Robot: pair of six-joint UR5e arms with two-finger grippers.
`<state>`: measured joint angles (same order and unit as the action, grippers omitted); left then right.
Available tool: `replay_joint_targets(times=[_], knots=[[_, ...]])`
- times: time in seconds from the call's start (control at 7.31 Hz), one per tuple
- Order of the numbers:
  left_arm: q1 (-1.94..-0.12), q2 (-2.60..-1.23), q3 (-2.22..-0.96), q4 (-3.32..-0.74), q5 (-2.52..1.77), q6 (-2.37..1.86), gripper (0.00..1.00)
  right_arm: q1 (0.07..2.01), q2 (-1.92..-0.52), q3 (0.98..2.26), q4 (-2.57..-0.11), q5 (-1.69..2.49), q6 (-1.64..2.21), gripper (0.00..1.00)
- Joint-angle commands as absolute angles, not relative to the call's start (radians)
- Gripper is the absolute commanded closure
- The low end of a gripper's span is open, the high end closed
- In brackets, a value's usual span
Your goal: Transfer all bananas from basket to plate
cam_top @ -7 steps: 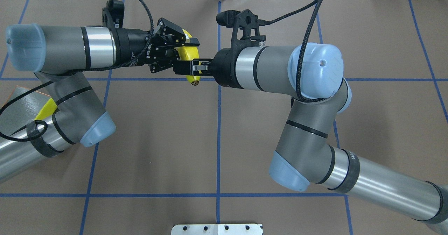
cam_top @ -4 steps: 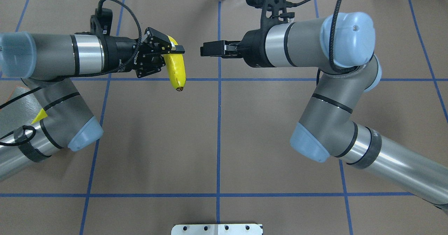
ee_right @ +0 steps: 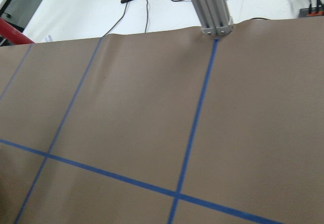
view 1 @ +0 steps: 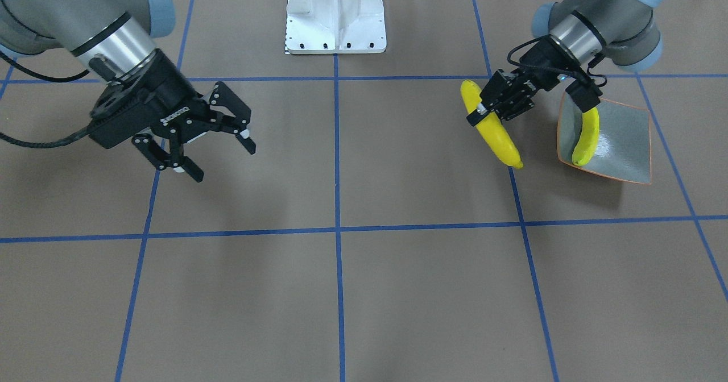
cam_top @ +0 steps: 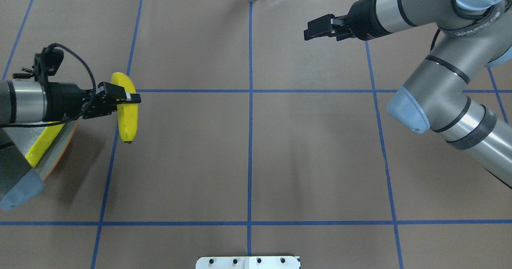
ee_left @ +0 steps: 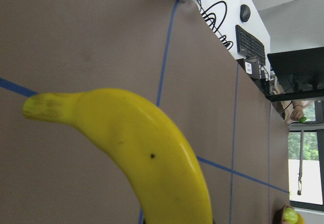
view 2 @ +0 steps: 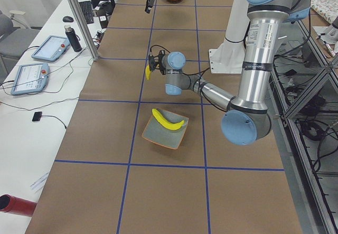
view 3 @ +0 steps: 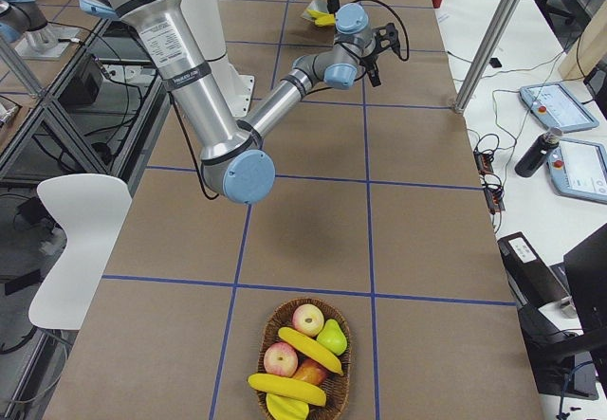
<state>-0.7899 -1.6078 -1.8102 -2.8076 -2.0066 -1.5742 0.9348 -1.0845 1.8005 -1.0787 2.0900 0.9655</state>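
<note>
My left gripper (cam_top: 127, 98) is shut on a yellow banana (cam_top: 128, 119) and holds it above the table, just right of the plate (cam_top: 60, 151). In the front view this gripper (view 1: 483, 109) grips the banana (view 1: 501, 141) near its upper end, beside the grey-green, orange-rimmed plate (view 1: 623, 143). One banana (view 1: 586, 137) lies on the plate. The held banana (ee_left: 152, 153) fills the left wrist view. My right gripper (view 1: 223, 159) is open and empty, far to the other side (cam_top: 310, 31). The basket (view 3: 270, 330) at the right end holds more bananas (view 3: 303, 349).
Apples (view 3: 306, 320) and a green pear (view 3: 331, 337) share the basket. The white robot base (view 1: 335, 12) stands at the middle of the table's near edge. An aluminium post (ee_right: 210, 6) rises at the far edge. Blue tape lines grid the brown table.
My right gripper let go of the banana and drew back to the right. My left gripper carried the banana left to beside the plate.
</note>
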Motion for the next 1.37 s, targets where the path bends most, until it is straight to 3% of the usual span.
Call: replay_joint_targets(times=[0.0, 0.41, 0.82, 0.96, 1.09, 1.23], knots=[[-0.862, -1.406, -1.822, -2.801, -2.058, -1.272, 1.00, 1.044, -1.194, 1.801, -1.098, 2.152, 0.806, 0.00], [-0.972, -1.301, -1.760, -2.711, -2.080, -0.884, 1.00, 1.181, -1.392, 1.790, -1.098, 2.200, 0.465, 0.00], [-0.993, -1.316, -1.619, -2.678, -2.059, -0.645, 1.00, 1.308, -1.518, 1.787, -1.098, 2.307, 0.242, 0.00], [-0.992, -1.331, -1.585, -2.678, -2.056, -0.602, 0.93, 1.339, -1.540, 1.787, -1.098, 2.333, 0.207, 0.00], [-0.992, -1.338, -1.588, -2.680, -2.054, -0.601, 0.37, 1.345, -1.548, 1.783, -1.098, 2.338, 0.195, 0.00], [-0.992, -1.339, -1.597, -2.689, -2.057, -0.609, 0.00, 1.345, -1.554, 1.779, -1.097, 2.338, 0.192, 0.00]])
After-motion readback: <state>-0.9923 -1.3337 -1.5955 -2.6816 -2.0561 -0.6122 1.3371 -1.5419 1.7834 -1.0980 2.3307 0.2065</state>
